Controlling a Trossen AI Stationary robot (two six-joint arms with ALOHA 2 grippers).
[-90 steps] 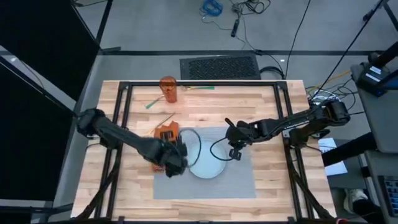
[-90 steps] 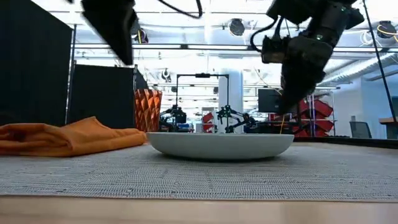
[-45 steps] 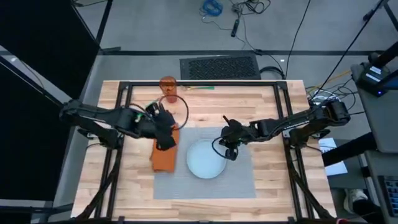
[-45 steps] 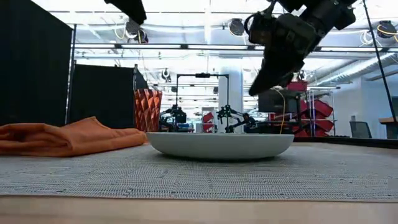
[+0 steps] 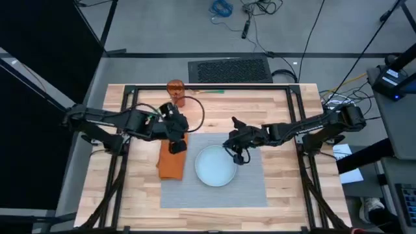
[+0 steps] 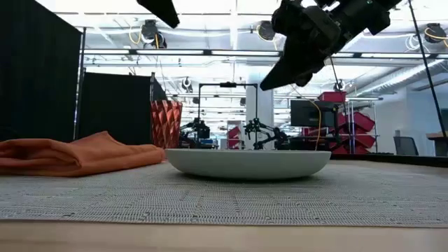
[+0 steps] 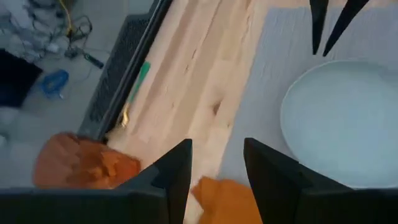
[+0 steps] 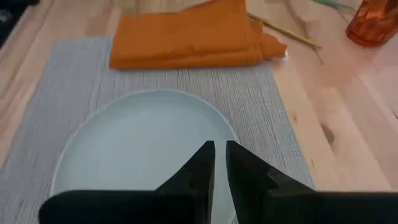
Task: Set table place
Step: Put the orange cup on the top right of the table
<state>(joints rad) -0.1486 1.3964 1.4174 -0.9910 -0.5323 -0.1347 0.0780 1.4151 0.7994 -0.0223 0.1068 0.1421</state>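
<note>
The grey woven placemat [image 5: 214, 170] lies flat on the wooden table [image 5: 279, 114], below both grippers. The left gripper [image 5: 177, 144], parted and empty, hovers over the orange napkin [image 5: 171, 164]; the right gripper [image 5: 236, 156], nearly closed and empty, hangs above the plate [image 5: 216, 166].

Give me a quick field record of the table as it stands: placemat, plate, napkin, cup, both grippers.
placemat: grey placemat flat on the table
plate: pale plate on the placemat, empty
napkin: orange napkin folded, lying across the placemat's left edge, beside the plate
cup: orange cup upright near the table's far edge
utensils: thin sticks by the cup, too small to name
left gripper: left gripper above the napkin, fingers open, holding nothing
right gripper: right gripper above the plate's rim, fingers nearly shut, holding nothing
</note>
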